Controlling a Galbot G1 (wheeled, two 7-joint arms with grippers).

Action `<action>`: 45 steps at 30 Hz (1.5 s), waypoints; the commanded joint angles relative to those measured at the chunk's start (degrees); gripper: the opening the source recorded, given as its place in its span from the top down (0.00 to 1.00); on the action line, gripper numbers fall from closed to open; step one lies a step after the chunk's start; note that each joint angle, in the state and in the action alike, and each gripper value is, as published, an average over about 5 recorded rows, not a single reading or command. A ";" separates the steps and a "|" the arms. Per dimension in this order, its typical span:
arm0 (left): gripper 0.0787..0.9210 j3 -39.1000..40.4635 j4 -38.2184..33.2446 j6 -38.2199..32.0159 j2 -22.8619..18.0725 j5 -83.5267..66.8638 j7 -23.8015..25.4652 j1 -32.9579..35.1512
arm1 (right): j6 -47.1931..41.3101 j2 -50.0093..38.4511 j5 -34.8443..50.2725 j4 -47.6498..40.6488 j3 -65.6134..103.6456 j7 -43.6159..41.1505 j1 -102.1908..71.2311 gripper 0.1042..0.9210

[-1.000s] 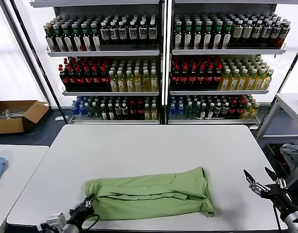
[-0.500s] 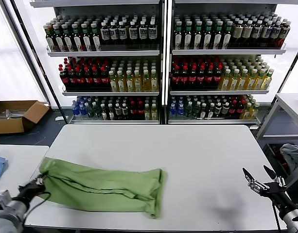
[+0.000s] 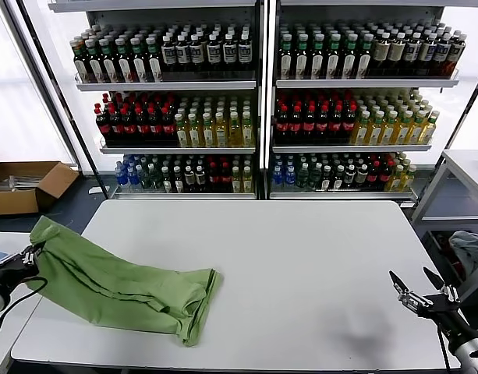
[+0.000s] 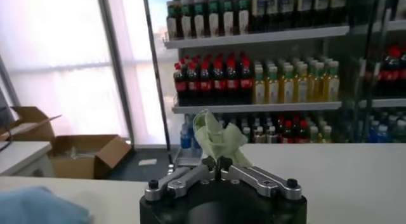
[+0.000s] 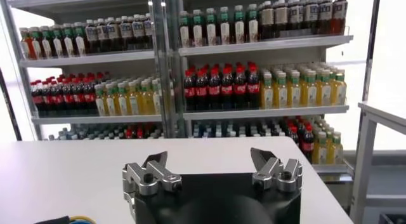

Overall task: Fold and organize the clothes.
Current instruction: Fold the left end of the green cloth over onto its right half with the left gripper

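Left tool (image 3: 34, 251): clamped shut on one bunched end of the green shirt (image 3: 125, 288), off the left edge of the worktop (image 3: 301, 257); pinched cloth standing up between the fingers in the left wrist view (image 4: 219, 139).
Right tool (image 3: 420, 298): fingers spread wide, holding nothing, parked off the near right corner of the worktop, well apart from the shirt.
Shirt: folded into a long band, slanting from the raised left end down to a bunched end lying on the near left part of the worktop.
Change: a second ago flat along the near edge near the middle; now dragged far to the left, held end lifted past the worktop edge, trailing end slid and crumpled.
Meaning: probably a lift of the held end to fold the long band over on itself; fold looks looser after the drag, may need smoothing once set down.
Cardboard box (image 3: 24, 185): on the floor, beyond the left side.
Shelves of bottles (image 3: 262, 101): farthest back, behind the worktop.
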 commanded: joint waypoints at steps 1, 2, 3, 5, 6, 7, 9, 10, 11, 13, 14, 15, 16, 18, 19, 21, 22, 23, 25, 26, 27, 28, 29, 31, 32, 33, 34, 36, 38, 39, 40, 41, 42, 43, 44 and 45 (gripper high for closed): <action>0.97 8.80 -10.99 2.09 -3.23 -1.30 -1.36 -1.05 | 0.00 0.06 -0.08 0.00 0.02 0.03 -0.07 0.12; 0.97 9.81 -11.76 2.10 -3.67 -1.38 -1.69 -0.96 | 0.00 0.07 -0.11 -0.04 0.02 0.03 -0.08 0.12; 0.97 10.84 -12.55 2.11 -4.14 -1.39 -1.96 -0.81 | 0.00 0.09 -0.15 -0.09 0.00 0.04 -0.08 0.12; 0.97 12.88 -13.72 2.12 -5.12 -1.39 -2.49 -0.52 | 0.00 0.15 -0.26 -0.17 -0.09 0.04 -0.03 0.12; 0.97 13.98 -14.07 2.12 -5.63 -1.20 -2.72 -0.43 | -0.01 0.21 -0.31 -0.20 -0.17 0.05 0.02 0.12; 0.97 15.07 -14.22 2.12 -6.16 -0.96 -2.92 -0.39 | -0.01 0.27 -0.37 -0.21 -0.25 0.05 0.08 0.12; 0.97 17.63 -14.06 2.12 -7.36 -0.26 -3.33 -0.47 | -0.03 0.42 -0.52 -0.19 -0.46 0.05 0.18 0.12; 0.97 18.99 -13.87 2.12 -8.03 0.09 -3.60 -0.58 | -0.03 0.47 -0.58 -0.18 -0.54 0.04 0.19 0.12; 0.97 20.28 -13.67 2.12 -8.65 0.29 -3.87 -0.74 | -0.03 0.51 -0.64 -0.17 -0.60 0.03 0.19 0.12; 0.97 22.85 -13.00 2.13 -10.15 0.37 -4.93 -1.54 | -0.03 0.58 -0.76 -0.15 -0.67 0.02 0.13 0.12; 0.97 23.80 -12.64 2.14 -10.89 0.22 -5.58 -2.12 | -0.03 0.61 -0.81 -0.12 -0.68 0.01 0.07 0.12; 0.97 24.74 -12.30 2.15 -11.69 -0.03 -6.27 -2.82 | -0.03 0.65 -0.85 -0.10 -0.68 0.00 -0.02 0.12; 0.97 25.56 -12.03 2.15 -12.54 -0.34 -6.98 -3.56 | -0.02 0.69 -0.90 -0.06 -0.67 -0.01 -0.12 0.12; 0.97 26.78 -11.89 2.16 -13.98 -1.15 -8.03 -4.62 | -0.01 0.77 -0.96 -0.03 -0.64 -0.03 -0.34 0.12; 0.97 27.31 -11.92 2.16 -14.60 -1.64 -8.37 -4.94 | 0.00 0.82 -0.99 -0.03 -0.63 -0.03 -0.44 0.12; 0.97 28.18 -11.96 2.16 -15.66 -2.42 -8.83 -5.09 | 0.01 0.97 -1.08 -0.03 -0.63 -0.05 -0.58 0.12; 0.97 28.64 -11.90 2.16 -16.23 -2.68 -8.99 -4.98 | 0.00 1.06 -1.10 -0.02 -0.65 -0.06 -0.60 0.12; 0.97 29.07 -11.79 2.16 -16.82 -2.77 -9.11 -4.79 | -0.01 1.16 -1.12 -0.01 -0.69 -0.06 -0.60 0.12; 0.97 30.14 -11.44 2.16 -18.35 -2.67 -9.34 -4.15 | -0.04 1.41 -1.22 -0.01 -0.87 -0.04 -0.50 0.12; 0.97 30.74 -11.27 2.16 -19.15 -2.54 -9.38 -3.80 | -0.06 1.53 -1.32 -0.02 -1.01 -0.04 -0.42 0.12; 0.97 31.43 -10.99 2.16 -19.96 -2.33 -9.41 -3.46 | -0.08 1.65 -1.43 -0.02 -1.15 -0.03 -0.34 0.12; 0.97 32.17 -10.63 2.17 -20.80 -2.05 -9.43 -3.14 | -0.11 1.77 -1.55 -0.01 -1.32 -0.03 -0.24 0.12; 0.97 32.85 -10.19 2.17 -21.54 -1.77 -9.43 -2.88 | -0.14 1.87 -1.69 0.00 -1.49 -0.02 -0.15 0.12; 0.97 34.21 -9.19 2.18 -22.99 -1.38 -9.60 -2.57 | -0.19 2.03 -1.83 0.03 -1.75 -0.01 0.00 0.12; 0.97 34.85 -8.68 2.18 -23.71 -1.27 -9.82 -2.52 | -0.21 2.11 -1.90 0.06 -1.87 -0.01 0.06 0.12; 0.97 35.41 -8.23 2.18 -24.37 -1.22 -10.06 -2.51 | -0.22 2.18 -1.96 0.08 -1.97 -0.01 0.09 0.12; 0.97 36.06 -7.84 2.18 -25.00 -1.13 -10.30 -2.51 | -0.23 2.25 -2.04 0.10 -2.04 -0.01 0.10 0.12; 0.96 37.40 -7.28 2.17 -26.05 -0.62 -10.49 -2.26 | -0.25 2.39 -2.16 0.15 -2.15 -0.01 0.10 0.12; 0.93 38.69 -7.04 2.17 -26.70 0.20 -10.25 -1.67 | -0.25 2.49 -2.25 0.20 -2.14 -0.01 0.07 0.12; 0.90 39.22 -6.97 2.17 -26.93 0.76 -10.05 -1.29 | -0.25 2.51 -2.24 0.22 -2.11 -0.01 0.05 0.12; 0.87 39.63 -6.91 2.16 -27.11 1.27 -9.91 -1.01 | -0.24 2.51 -2.23 0.24 -2.05 -0.01 0.00 0.12; 0.84 40.02 -6.88 2.16 -27.30 1.85 -9.79 -0.74 | -0.23 2.49 -2.21 0.25 -1.98 -0.02 -0.06 0.12; 0.80 40.30 -6.86 2.15 -27.46 2.34 -9.68 -0.54 | -0.21 2.47 -2.19 0.26 -1.92 -0.04 -0.11 0.12; 0.77 40.48 -6.89 2.15 -27.58 2.76 -9.68 -0.40 | -0.19 2.46 -2.17 0.26 -1.87 -0.05 -0.17 0.12; 0.73 40.60 -7.03 2.14 -27.66 3.07 -9.68 -0.27 | -0.17 2.46 -2.16 0.28 -1.82 -0.06 -0.23 0.12; 0.69 40.66 -7.24 2.14 -27.69 3.29 -9.69 -0.12 | -0.16 2.47 -2.16 0.29 -1.80 -0.07 -0.26 0.12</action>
